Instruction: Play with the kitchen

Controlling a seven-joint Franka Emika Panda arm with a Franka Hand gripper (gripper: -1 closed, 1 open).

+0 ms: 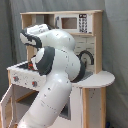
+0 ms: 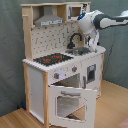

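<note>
Kitchen (image 2: 60, 65), tall light-wood-and-white toy unit, stood on wooden floor (image 2: 107, 107), oven door (image 2: 70, 102) hanging open; white arm (image 2: 97, 22) reached over sink end (pincer state: cannot tell).

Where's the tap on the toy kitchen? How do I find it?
Find the tall wood-and-white toy kitchen in the second exterior view. On its counter, past the black stovetop with red rings, sits the sink. The tap stands behind it: the only thin black curved pipe there, bent like a hook.
</note>
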